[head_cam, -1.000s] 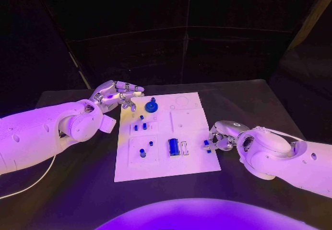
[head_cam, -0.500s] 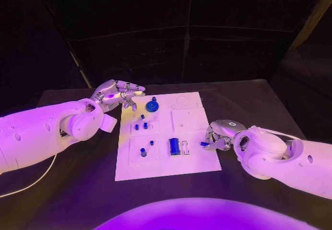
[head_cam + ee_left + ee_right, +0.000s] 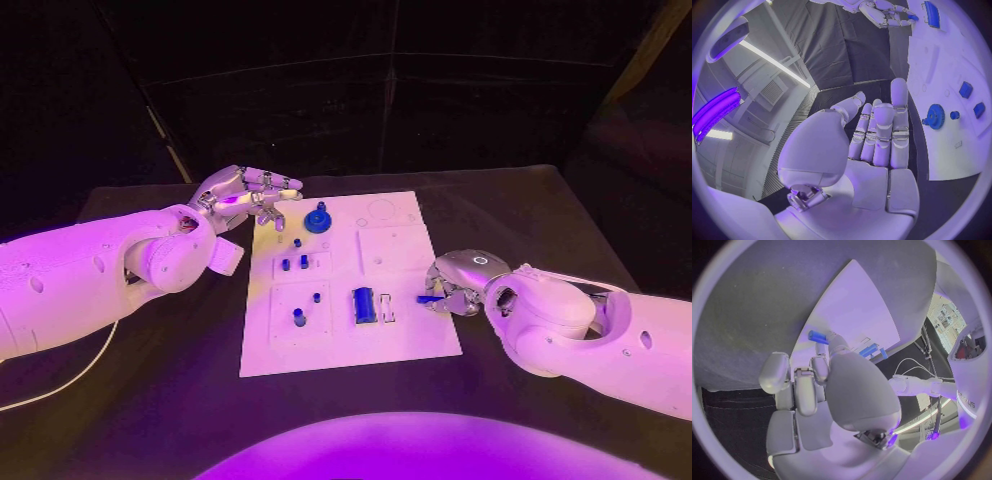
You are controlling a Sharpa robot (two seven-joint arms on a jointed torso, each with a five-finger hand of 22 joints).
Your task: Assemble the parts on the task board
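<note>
Right hand [image 3: 459, 283] sits at the board's [image 3: 404, 340] right edge, arm coming in low across the table [image 3: 173, 420], fingers curled inward. A small blue peg [image 3: 428, 299] is pinched at its fingertips; the right wrist view shows the peg [image 3: 817, 336] lying crosswise at the fingertip, over the board [image 3: 854, 305]. Compared with 1.0 s ago, this hand has drawn slightly further onto the board and the peg has turned from upright to sideways, pointing toward the blue block [image 3: 364, 305] just beyond the fingertips.

Left hand [image 3: 245, 196] hovers off the board's far left corner, holding nothing, fingers loosely apart and part bent; pose unchanged from the earlier frames. In the left wrist view the fingers [image 3: 898, 125] extend straight, with the blue gear [image 3: 935, 116] near their tips. Gear [image 3: 316, 217] lies on the board just beside this hand.
</note>
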